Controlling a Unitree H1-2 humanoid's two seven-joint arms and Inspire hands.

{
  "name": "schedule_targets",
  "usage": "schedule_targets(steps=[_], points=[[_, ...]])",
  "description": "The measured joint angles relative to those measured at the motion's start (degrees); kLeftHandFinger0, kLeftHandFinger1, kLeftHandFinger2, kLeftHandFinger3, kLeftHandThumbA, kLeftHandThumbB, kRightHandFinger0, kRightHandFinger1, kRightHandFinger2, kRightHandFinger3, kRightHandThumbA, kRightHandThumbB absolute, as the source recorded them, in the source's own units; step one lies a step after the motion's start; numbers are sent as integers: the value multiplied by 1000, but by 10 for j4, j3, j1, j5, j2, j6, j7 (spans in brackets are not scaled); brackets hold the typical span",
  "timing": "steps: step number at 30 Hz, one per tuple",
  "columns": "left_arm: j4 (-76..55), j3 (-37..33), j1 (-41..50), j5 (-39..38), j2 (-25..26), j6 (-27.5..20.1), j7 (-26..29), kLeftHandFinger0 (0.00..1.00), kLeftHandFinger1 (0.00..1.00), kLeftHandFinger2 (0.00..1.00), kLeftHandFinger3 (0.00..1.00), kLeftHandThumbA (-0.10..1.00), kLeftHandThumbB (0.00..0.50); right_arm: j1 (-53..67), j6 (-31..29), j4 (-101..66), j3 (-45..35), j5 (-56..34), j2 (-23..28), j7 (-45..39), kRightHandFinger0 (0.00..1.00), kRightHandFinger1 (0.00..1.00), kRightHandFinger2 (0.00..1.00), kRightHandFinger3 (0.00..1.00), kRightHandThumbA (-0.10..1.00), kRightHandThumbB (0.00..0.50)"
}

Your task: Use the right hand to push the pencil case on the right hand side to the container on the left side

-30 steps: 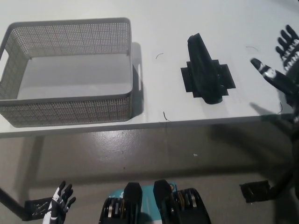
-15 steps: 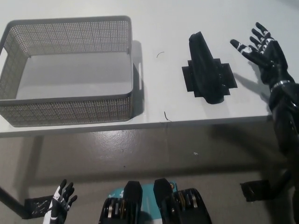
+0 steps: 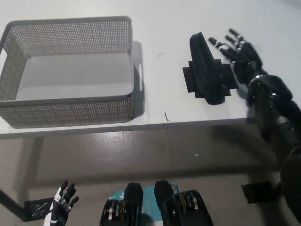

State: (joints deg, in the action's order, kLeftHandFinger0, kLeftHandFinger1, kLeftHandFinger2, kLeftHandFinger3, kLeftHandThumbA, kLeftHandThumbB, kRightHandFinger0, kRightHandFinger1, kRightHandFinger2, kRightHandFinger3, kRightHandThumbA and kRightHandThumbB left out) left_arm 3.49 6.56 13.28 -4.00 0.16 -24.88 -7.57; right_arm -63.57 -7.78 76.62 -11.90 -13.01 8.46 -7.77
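Observation:
The black pencil case (image 3: 206, 70) lies on the white table (image 3: 169, 33), right of centre, resting on a dark square patch. My black right hand (image 3: 237, 52) is open, fingers spread, just to the right of the case and close to its far right side; I cannot tell if it touches. The grey mesh container (image 3: 66, 70) stands empty at the left of the table. My white left hand (image 3: 62, 203) hangs low at the bottom left, below the table, fingers apart.
The table's front edge (image 3: 141, 126) runs across the middle of the view, with grey floor below. Bare table surface lies between the container and the case. A small black block (image 3: 258, 192) sits on the floor at the lower right.
My right hand has swung in from the far right toward the left, and now sits right beside the pencil case. The case and container have not moved.

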Motion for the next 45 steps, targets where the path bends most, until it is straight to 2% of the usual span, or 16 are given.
schedule_targets(steps=[5,9,11,18,26,35,37,42,45], points=[[-6,0,0,-3,-1,0,-6,1000,1000,1000,1000,1000,243,-1,-9,17,2,0,-26,-1,1000,1000,1000,1000,1000,266],[-10,0,0,-4,-1,0,-8,1000,1000,1000,1000,1000,240,-1,-13,21,2,-1,-37,-2,1000,1000,1000,1000,1000,242],[-12,1,-1,-4,-1,-1,-10,1000,1000,1000,1000,1000,243,-1,-16,24,0,-3,-43,-4,1000,1000,1000,1000,1000,261],[-14,5,-7,-14,-1,-1,-22,1000,1000,1000,1000,1000,252,5,-26,28,-10,-6,-56,-10,1000,1000,1000,1000,1000,252],[-17,16,-10,-19,-3,-1,-34,1000,1000,1000,1000,1000,262,12,-30,28,-17,-12,-79,-14,1000,1000,1000,1000,1000,283],[-30,21,-14,-20,-13,-2,-42,1000,1000,1000,1000,1000,266,12,-27,31,-14,-14,-124,-20,1000,1000,1000,1000,1000,273],[-30,22,-17,-21,-13,-2,-44,1000,1000,1000,1000,1000,264,12,-26,33,-13,-14,-129,-20,1000,1000,1000,1000,1000,255],[-34,26,-18,-21,-12,-2,-47,1000,1000,1000,1000,1000,251,10,-26,35,-7,-13,-128,-20,1000,1000,1000,1000,1000,278],[-37,29,-18,-21,-12,-2,-51,1000,1000,1000,1000,1000,254,6,-24,37,-5,-13,-124,-19,1000,1000,1000,1000,1000,308]])
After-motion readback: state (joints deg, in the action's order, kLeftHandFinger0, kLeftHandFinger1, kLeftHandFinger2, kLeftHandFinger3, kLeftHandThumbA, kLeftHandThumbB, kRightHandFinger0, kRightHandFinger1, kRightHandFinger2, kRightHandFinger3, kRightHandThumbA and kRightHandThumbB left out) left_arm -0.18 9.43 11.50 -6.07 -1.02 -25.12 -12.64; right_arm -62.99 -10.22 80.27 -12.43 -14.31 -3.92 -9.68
